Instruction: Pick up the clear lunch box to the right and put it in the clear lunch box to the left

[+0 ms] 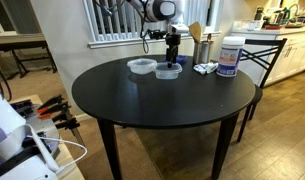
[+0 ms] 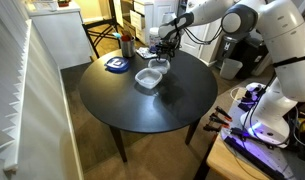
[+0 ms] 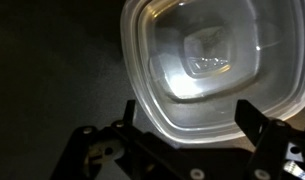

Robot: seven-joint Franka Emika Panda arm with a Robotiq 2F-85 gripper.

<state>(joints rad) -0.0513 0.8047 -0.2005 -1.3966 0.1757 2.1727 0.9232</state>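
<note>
Nearest the wrist camera, the gripper (image 3: 167, 128) stands with its jaws spread wide, grasping nothing. Its dark fingers (image 3: 87, 145) are blurred and cut off by the lower edge of the picture. Just beyond them lies the clear lunch box to the right (image 3: 207, 60), its near rim falling between the fingers. The top and right edges of the frame crop the tub, and despite glare on its base an embossed marking shows there. Whether a fingertip touches the rim cannot be told.

In both exterior views the round black worktop (image 1: 162, 105) carries the two tubs near its far side. The gripper (image 1: 173, 57) (image 2: 164, 52) hangs directly over the right-hand tub (image 1: 169, 72) (image 2: 160, 66). Its tips are so close to the plastic that any gap is too small to judge. The clear lunch box to the left (image 1: 142, 66) (image 2: 147, 77) sits just beside the first, and the two look near to touching.

Farther back in an exterior view, a metal cup (image 1: 203, 50) and a white canister (image 1: 229, 57) stand near the worktop's edge. A chair (image 1: 272, 55) shows behind them, and the arm's upper links run out of frame.
</note>
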